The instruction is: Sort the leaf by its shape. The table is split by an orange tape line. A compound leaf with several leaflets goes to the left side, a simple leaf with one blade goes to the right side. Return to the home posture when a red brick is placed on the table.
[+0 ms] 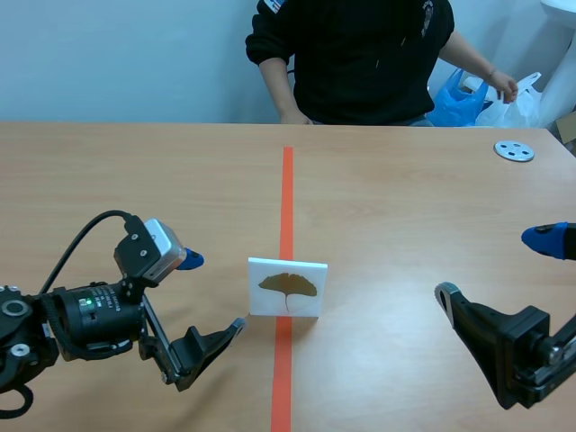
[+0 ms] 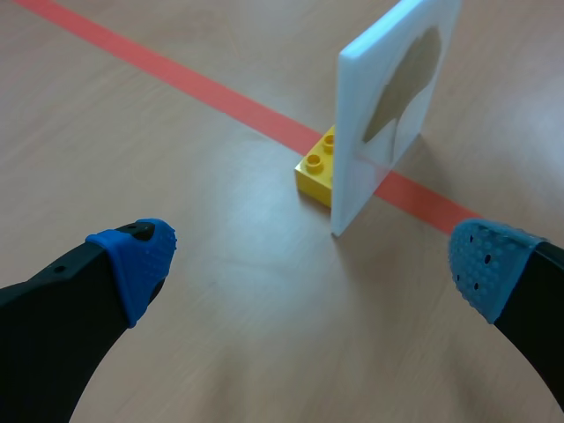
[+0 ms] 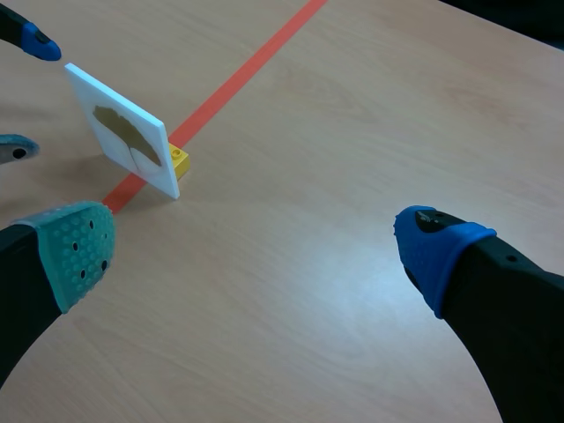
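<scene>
My left end effector (image 2: 313, 264) hangs wide open, low over the pale wooden worktop (image 1: 135, 180). Just ahead of it, off to its right side, stands the white square card with a brown fan-shaped leaf printed on it (image 2: 397, 97). The card is upright on the orange tape line (image 1: 287, 198), its face broadside to me and one thin edge turned toward this arm. The left is clearly the nearer arm. My right end effector (image 3: 256, 247), equally wide, sits well apart from the card. One blade, I judge, so it's bound for the right side. A small yellow studded brick (image 2: 317, 167) props the card from behind. The scene view hides that brick, and I can't tell how the two join.
</scene>
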Robot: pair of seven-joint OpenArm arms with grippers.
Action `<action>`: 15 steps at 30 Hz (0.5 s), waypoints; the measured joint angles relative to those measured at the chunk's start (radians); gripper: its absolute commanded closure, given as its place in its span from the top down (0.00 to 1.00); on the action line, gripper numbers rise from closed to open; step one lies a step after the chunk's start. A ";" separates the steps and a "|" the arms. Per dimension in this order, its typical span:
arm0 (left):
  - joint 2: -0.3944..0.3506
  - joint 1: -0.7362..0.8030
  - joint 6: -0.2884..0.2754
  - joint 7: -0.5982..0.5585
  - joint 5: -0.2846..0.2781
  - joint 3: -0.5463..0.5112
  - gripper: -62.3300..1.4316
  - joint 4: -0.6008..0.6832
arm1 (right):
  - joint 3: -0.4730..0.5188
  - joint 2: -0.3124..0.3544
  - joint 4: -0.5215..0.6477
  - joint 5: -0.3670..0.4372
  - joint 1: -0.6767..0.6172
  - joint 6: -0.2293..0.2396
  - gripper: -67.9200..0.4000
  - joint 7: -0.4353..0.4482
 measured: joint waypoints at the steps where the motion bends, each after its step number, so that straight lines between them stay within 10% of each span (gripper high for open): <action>1: 0.003 -0.013 0.000 -0.008 0.000 0.018 1.00 -0.013 | 0.000 0.000 0.000 0.000 0.000 0.000 1.00 0.000; 15: 0.080 -0.167 0.052 -0.074 0.019 0.187 1.00 -0.177 | 0.000 0.000 0.000 0.000 0.000 0.000 1.00 0.000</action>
